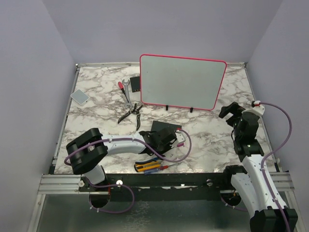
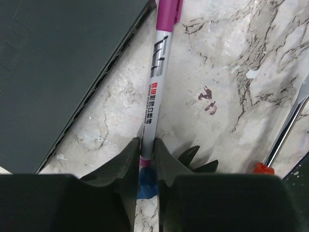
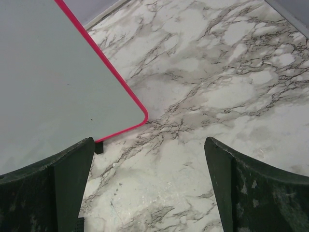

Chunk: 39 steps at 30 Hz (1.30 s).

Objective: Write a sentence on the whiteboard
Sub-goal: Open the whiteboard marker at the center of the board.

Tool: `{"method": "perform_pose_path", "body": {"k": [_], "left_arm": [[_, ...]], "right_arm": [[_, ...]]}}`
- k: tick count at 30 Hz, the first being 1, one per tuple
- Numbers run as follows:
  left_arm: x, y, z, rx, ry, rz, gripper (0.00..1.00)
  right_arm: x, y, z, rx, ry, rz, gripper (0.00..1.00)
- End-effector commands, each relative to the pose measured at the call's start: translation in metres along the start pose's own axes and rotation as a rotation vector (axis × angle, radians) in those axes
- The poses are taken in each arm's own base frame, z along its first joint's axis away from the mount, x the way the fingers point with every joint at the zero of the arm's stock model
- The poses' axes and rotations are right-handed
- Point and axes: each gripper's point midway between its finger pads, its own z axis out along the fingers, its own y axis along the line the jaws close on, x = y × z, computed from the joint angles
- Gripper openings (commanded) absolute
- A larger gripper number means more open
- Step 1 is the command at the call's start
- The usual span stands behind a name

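We see the left gripper (image 2: 146, 147) with its jaws pressed against both sides of a magenta-capped marker (image 2: 157, 82). The marker lies on the marble table (image 2: 231, 63), just beside a black slab (image 2: 58, 72). A screwdriver (image 2: 285, 137) lies to the right. The right gripper (image 3: 149, 164) stands wide apart and holds nothing. It is near the lower right corner of the whiteboard (image 3: 48, 72), which stands upright at the far middle of the table.

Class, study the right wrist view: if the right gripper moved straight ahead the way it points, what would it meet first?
Most likely the bare marble tabletop, just beside the pink-framed whiteboard's lower corner. The open right gripper seems to pass beside that corner, though depth is unclear.
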Motion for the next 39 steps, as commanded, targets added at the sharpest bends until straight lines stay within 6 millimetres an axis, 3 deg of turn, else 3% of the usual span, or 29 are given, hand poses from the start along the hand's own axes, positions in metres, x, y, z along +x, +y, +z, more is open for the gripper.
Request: {"method": "perform_pose_path", "body": {"k": [1,5,11,15,19,24,30,33,39], "left_arm": [[-0.002,0.005,0.002,-0.061,0.005,0.019,0.15],[-0.009,0.005,-0.007,-0.081,-0.026,0.046,0.00],[-0.045,0.017,-0.055,-0.132,-0.223,0.040,0.00],[-0.059,0.020,-0.086,-0.137,-0.331,0.071,0.00],[-0.059,0.023,-0.104,-0.145,-0.359,0.109,0.00],[-0.049,0.023,-0.105,-0.139,-0.319,0.123,0.00],[-0.048,0.025,-0.107,-0.146,-0.310,0.127,0.00],[-0.046,0.024,-0.105,-0.141,-0.302,0.128,0.00],[-0.046,0.024,-0.105,-0.140,-0.299,0.130,0.00]], "right_arm": [[-0.009,0.015,0.000,-0.065,0.003,-0.009,1.00],[-0.002,0.026,0.001,-0.126,0.044,-0.035,0.99],[0.023,0.058,-0.007,-0.320,0.193,-0.067,0.99],[0.043,0.090,-0.024,-0.523,0.338,-0.059,0.99],[0.060,0.137,-0.063,-0.886,0.513,0.009,0.93],[0.068,0.163,-0.105,-1.180,0.695,0.059,0.79],[0.091,0.180,-0.131,-1.264,0.793,-0.004,0.64],[0.105,0.185,-0.140,-1.280,0.852,-0.030,0.55],[0.121,0.188,-0.145,-1.286,0.908,-0.049,0.47]]}}
